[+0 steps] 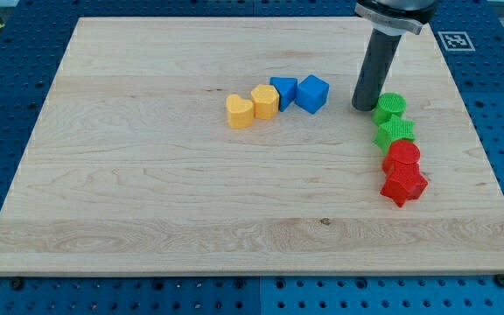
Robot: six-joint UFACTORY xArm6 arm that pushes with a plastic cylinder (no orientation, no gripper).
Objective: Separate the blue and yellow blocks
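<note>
Two yellow blocks and two blue blocks lie in a touching row near the board's middle top. From the view's left: a yellow heart-shaped block (240, 112), a yellow hexagonal block (265, 101), a blue block (283, 90) of unclear shape, and a blue cube (312, 94). My tip (363, 107) rests on the board to the right of the blue cube, a short gap away from it, and just left of the green blocks.
At the view's right, a green round block (390, 108), a green star-like block (395, 132), a red round block (402, 157) and a red star block (404, 185) run down in a touching column. The wooden board (147, 192) lies on a blue perforated table.
</note>
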